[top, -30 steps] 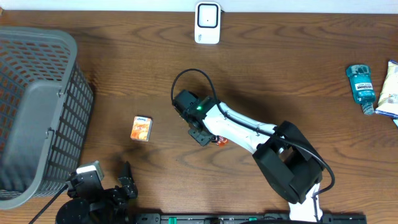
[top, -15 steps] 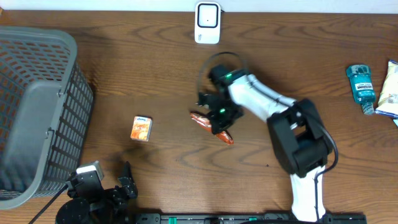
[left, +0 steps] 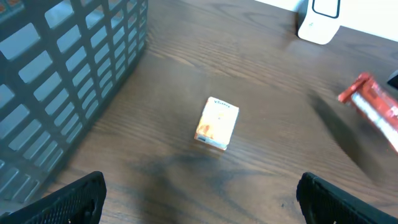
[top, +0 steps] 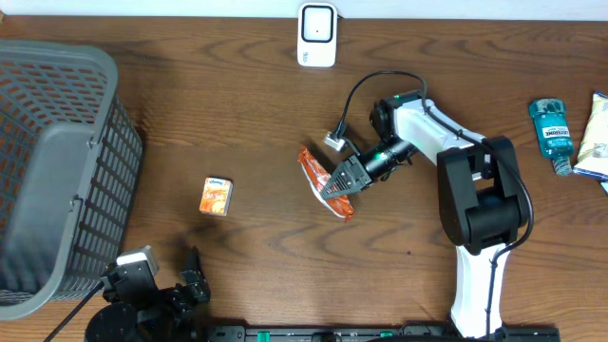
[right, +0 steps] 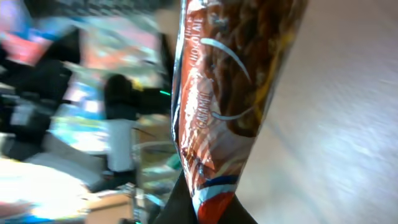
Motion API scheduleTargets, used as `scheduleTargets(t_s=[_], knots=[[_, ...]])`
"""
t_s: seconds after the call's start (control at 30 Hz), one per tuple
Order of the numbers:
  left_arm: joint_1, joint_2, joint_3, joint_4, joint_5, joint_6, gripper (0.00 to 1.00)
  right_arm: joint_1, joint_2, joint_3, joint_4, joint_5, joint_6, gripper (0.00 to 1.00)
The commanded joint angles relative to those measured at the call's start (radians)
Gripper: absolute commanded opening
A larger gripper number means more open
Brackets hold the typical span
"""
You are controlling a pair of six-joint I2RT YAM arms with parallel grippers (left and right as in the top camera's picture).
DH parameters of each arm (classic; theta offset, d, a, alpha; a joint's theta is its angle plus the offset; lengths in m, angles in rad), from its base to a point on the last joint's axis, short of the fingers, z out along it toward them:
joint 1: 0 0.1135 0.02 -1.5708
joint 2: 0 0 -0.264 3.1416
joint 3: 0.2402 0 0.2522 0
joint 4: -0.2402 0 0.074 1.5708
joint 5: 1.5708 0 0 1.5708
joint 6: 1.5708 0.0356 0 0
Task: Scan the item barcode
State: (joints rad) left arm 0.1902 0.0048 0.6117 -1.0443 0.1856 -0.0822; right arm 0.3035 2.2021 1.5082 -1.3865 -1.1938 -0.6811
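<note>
My right gripper point(top: 344, 180) is shut on the middle of a red-orange snack packet point(top: 321, 180), held over the middle of the table and below the white barcode scanner point(top: 316, 34). In the right wrist view the packet point(right: 230, 93) fills the frame, pinched around its middle by the gripper point(right: 208, 205). The left wrist view catches the packet point(left: 376, 115) at the right edge and the scanner point(left: 320, 22) at the top. My left gripper point(top: 190, 280) rests at the front left, open and empty point(left: 199, 199). No barcode is readable.
A small orange box point(top: 216, 196) lies on the wood ahead of the left gripper point(left: 217, 123). A grey mesh basket point(top: 57, 171) fills the left side. A blue mouthwash bottle point(top: 552, 133) and a snack bag point(top: 594, 138) lie at the far right.
The right arm lifted the packet off the table; its jaws closed on the packet. The left arm has not moved.
</note>
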Motion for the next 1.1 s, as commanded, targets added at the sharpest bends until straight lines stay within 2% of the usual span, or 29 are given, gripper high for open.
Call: scheduleTargets(t_s=[0.0,0.1,0.4,0.5,0.6,0.67,0.77,0.8,0.9,0.97,1.07], knots=[[0.005,-0.001,-0.002,0.001,0.009,-0.006,0.98,0.001,-0.003,0.008,-0.053,-0.285,-0.088,0.01],[0.005,-0.001,-0.002,0.001,0.009,-0.006,0.98,0.001,-0.003,0.008,-0.077,-0.369,-0.086,0.01],[0.005,-0.001,-0.002,0.001,0.009,-0.006,0.98,0.001,-0.003,0.010,-0.072,-0.369,-0.100,0.01],[0.005,-0.001,-0.002,0.001,0.009,-0.006,0.98,0.001,-0.003,0.010,-0.069,-0.352,-0.198,0.01],[0.005,-0.001,-0.002,0.001,0.009,-0.006,0.98,0.001,-0.003,0.010,0.002,-0.209,-0.266,0.01],[0.005,-0.001,-0.002,0.001,0.009,-0.006,0.98,0.001,-0.003,0.010,0.077,-0.126,-0.206,0.01],[0.005,-0.001,-0.002,0.001,0.009,-0.006,0.98,0.001,-0.003,0.024,0.212,-0.056,-0.025,0.01],[0.005,-0.001,-0.002,0.001,0.009,-0.006,0.98,0.001,-0.003,0.045,0.309,0.013,0.136,0.01],[0.005,-0.001,-0.002,0.001,0.009,-0.006,0.98,0.001,-0.003,0.106,0.435,0.208,0.376,0.01],[0.005,-0.001,-0.002,0.001,0.009,-0.006,0.98,0.003,-0.003,0.170,0.476,0.383,0.469,0.01],[0.005,-0.001,-0.002,0.001,0.009,-0.006,0.98,0.013,-0.003,0.274,0.497,0.565,0.503,0.01]])
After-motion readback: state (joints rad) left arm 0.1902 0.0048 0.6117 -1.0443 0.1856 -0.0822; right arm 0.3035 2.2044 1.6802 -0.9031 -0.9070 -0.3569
